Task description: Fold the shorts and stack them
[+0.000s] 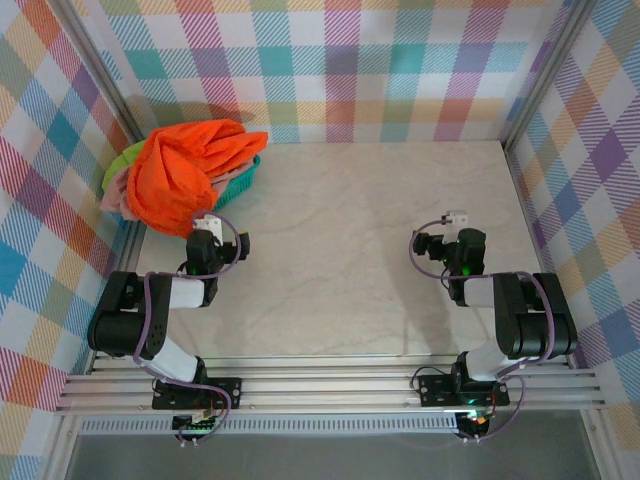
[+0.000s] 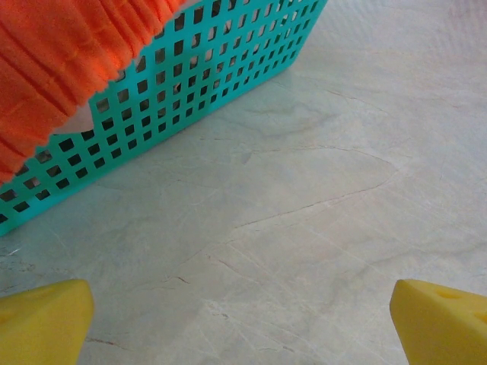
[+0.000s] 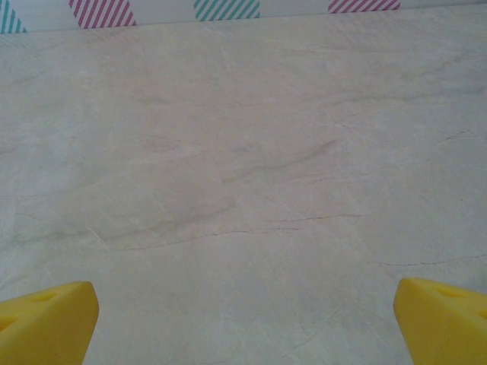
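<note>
The table [image 1: 340, 250] is closed by checked walls [image 1: 330, 60] on the left, far and right sides, and metal rails [image 1: 330, 390] run along its near edge. The wide bare surface lies from the middle to the right wall. The basket [image 1: 243, 178] sits in the far-left corner. In it the shorts are heaped: the orange shorts [image 1: 185, 170] on top, the pink shorts [image 1: 113, 197] and green shorts [image 1: 122, 160] showing at the left side. The orange heap is long from near-left to far-right, and its near end hangs over the basket rim. It is crumpled, so I cannot tell where the waist points.

The left gripper [image 2: 243, 319] is just beside the basket wall, its yellow fingers [image 2: 42, 319] wide apart with nothing between them. The right gripper [image 3: 243, 319] is over bare table, jaws also wide apart.
</note>
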